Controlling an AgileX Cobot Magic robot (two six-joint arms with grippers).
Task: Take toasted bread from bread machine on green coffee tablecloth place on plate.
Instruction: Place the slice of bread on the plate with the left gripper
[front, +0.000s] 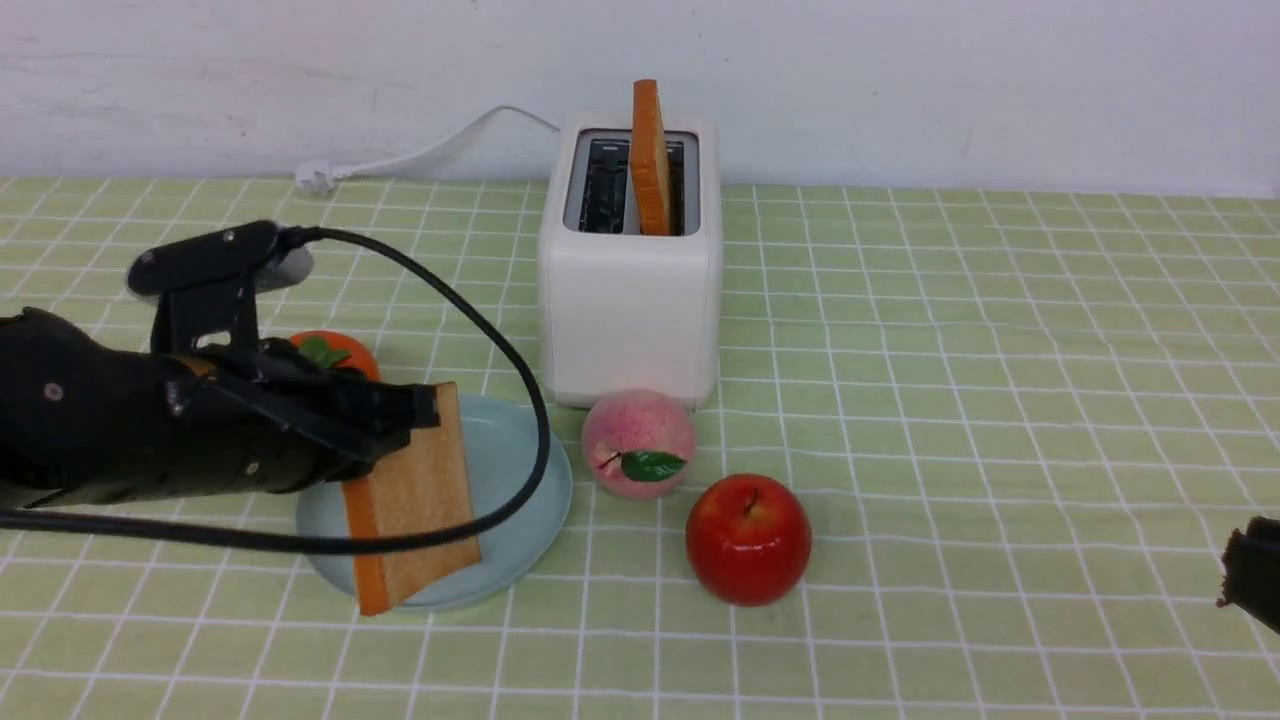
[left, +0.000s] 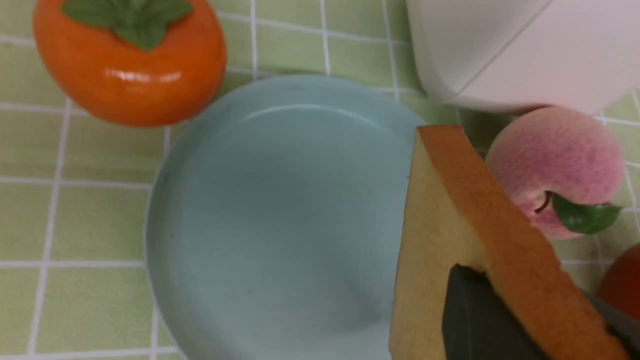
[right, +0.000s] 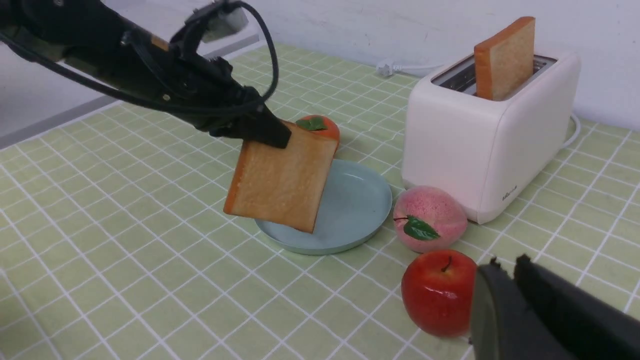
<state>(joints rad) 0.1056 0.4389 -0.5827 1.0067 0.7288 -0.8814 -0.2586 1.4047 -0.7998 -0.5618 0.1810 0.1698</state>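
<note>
- Risk: I hold the toast (front: 420, 500) by one upper corner, tilted. If I release here, I judge it lands edge-first and could tip over the plate (front: 525, 470) rim onto the cloth (front: 950, 400).
- Risk: the peach (front: 640, 445) is just beside the plate, so a wide swing could knock it.
- Left gripper (front: 425, 410) is clamped on the toast, which hangs below it over the plate, left of tabletop centre.
- Right gripper (front: 1250, 575) is at the right edge, jaws together, empty.
- Second slice (front: 648, 160) stands in the toaster (front: 630, 310), toward the far edge.

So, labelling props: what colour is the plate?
Pale blue-grey plate, plainest in the left wrist view.
</note>
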